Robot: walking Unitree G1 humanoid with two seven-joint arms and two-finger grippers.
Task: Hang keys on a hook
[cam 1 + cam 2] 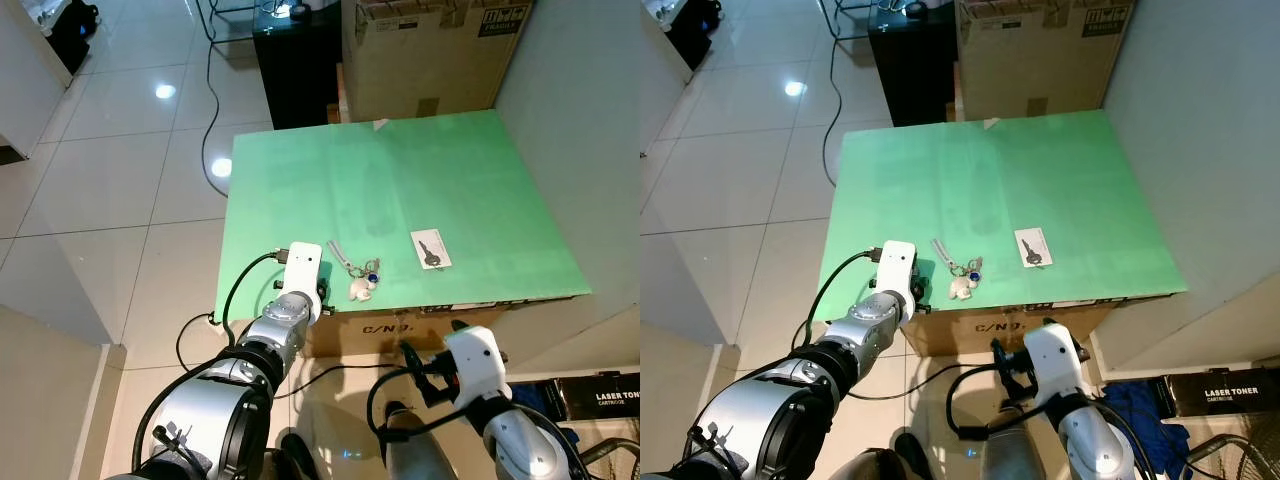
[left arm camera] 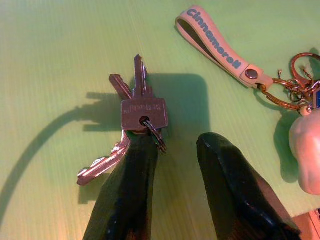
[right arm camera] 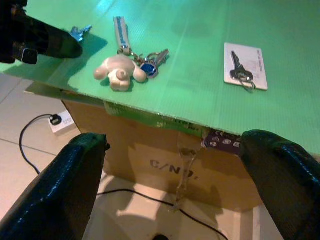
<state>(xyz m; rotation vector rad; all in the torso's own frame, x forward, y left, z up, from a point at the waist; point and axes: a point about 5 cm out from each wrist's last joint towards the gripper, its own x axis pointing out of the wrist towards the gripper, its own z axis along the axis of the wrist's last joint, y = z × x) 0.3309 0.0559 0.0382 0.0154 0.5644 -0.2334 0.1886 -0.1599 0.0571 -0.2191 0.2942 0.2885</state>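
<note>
Where keys (image 2: 137,107) lie, left fingers (image 2: 131,185) touch, seemingly.

Silver keys (image 2: 131,116) on a small ring, fanned flat on green board (image 1: 400,180)

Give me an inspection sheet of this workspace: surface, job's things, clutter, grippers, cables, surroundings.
Surface: green sheet laid over a cardboard box.
Job's things: bunch of silver keys on the sheet at the left gripper's fingertips; Cinnamoroll keychain with a white figure beside it; single key on a white card further right. Hook: nothing seen.
Clutter: nothing seen on the sheet.
Grippers: left gripper open, one finger touching the bunch's ring; right gripper open, in front of the sheet's front edge.
Cables: black cable across the floor tiles; another under the box front.
Surroundings: large cardboard box and black cabinet behind; laser toner carton on the floor, right.
</note>
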